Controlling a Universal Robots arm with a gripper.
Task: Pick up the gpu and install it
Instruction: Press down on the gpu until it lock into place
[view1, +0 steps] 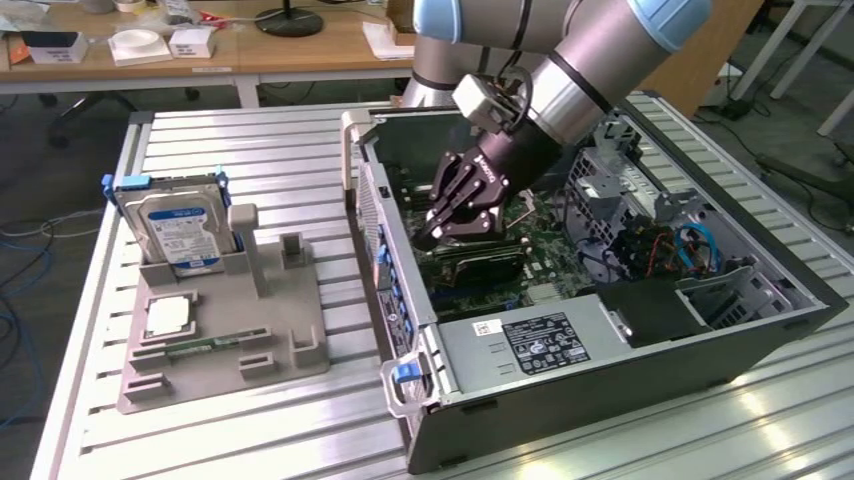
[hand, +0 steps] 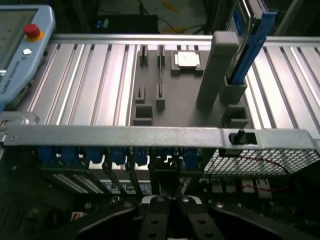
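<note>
Gripper: we see our gripper inside the open computer case, fingers pressed together just above the gpu.
Gpu: we find it lying low on the motherboard, near the case wall on the exterior view's left.
Edges: we have the case rail close in front of the fingers, blue latches beneath.
Room: beyond the rail we see the grey fixture tray with the hard drive upright, well apart.

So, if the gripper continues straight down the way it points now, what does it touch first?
Most likely the gpu, the dark card directly below the shut gripper inside the computer case. Depth is unclear; they may already be touching.
</note>
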